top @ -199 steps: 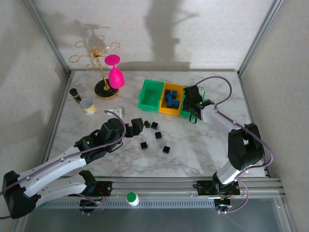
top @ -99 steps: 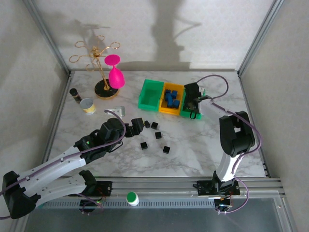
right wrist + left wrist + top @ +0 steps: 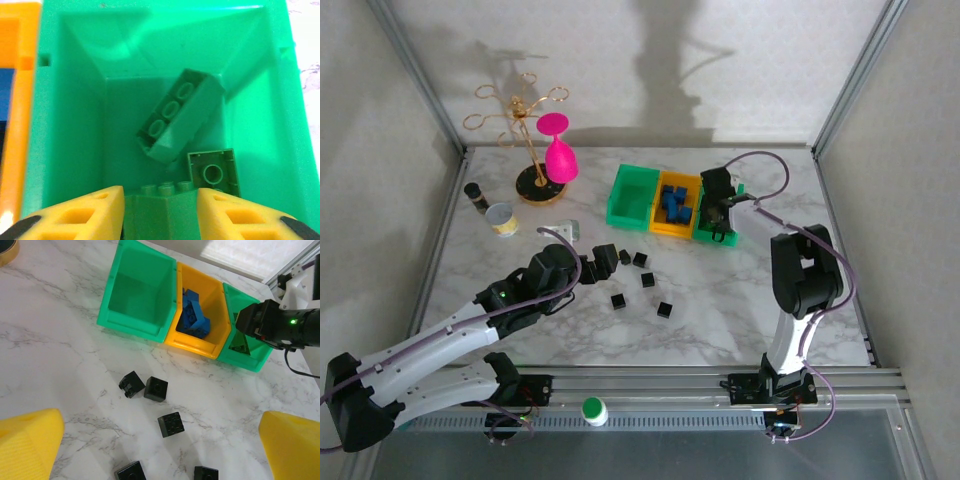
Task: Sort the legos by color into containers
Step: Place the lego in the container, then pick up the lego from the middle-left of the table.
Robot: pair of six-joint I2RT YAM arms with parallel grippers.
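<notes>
Top view: a white, grey-veined marble tabletop (image 3: 720, 300) fills the centre of the frame, enclosed by pale matte walls, namely a back wall (image 3: 770, 70) and side panels at left (image 3: 370, 200) and right (image 3: 910, 150). Aluminium posts (image 3: 415, 75) slant along the upper corners; a metal rail (image 3: 660, 380) crosses the bottom. Soft grey shadows (image 3: 670, 50) fall on the back wall.

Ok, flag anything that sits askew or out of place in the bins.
In the right green bin, the long green brick lies tilted, its studs turned sideways rather than straight up; the small green brick beside it sits upside down. Blue bricks are heaped in the yellow bin. Nothing looks spilled or damaged.
</notes>
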